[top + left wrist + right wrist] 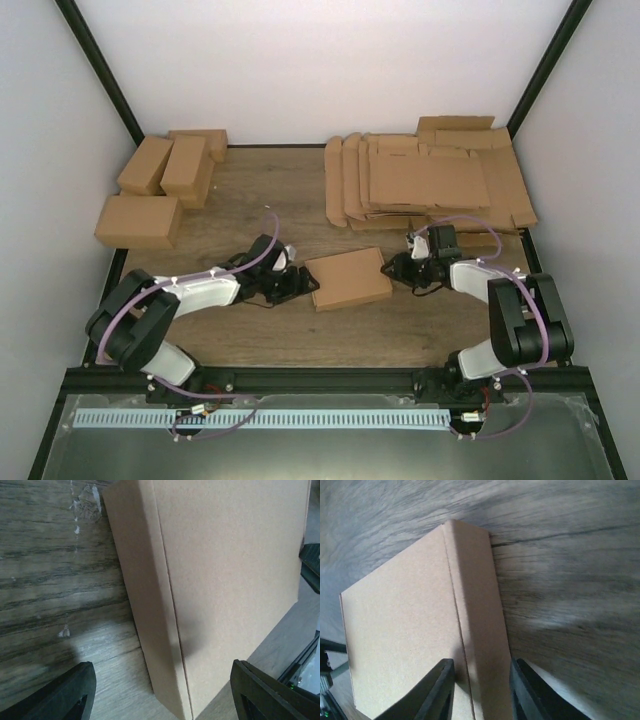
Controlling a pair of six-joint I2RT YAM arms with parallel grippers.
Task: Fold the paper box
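The paper box [348, 280] lies folded and closed, a shallow brown carton in the middle of the wooden table. It also shows in the left wrist view [225, 580] and the right wrist view [405, 630]. My left gripper [303, 285] is at the box's left end, its jaws wide open around the near corner without touching it [162, 667]. My right gripper [392, 268] is at the box's right end. There its jaws stand narrowly apart [481, 662], one finger over the top face and the other beside the side wall.
A stack of flat brown cardboard blanks [430, 180] lies at the back right. Several folded brown cartons [165, 165] sit at the back left, one [138, 220] nearer. White walls enclose the table, and a black frame rail [320, 380] runs along the near edge.
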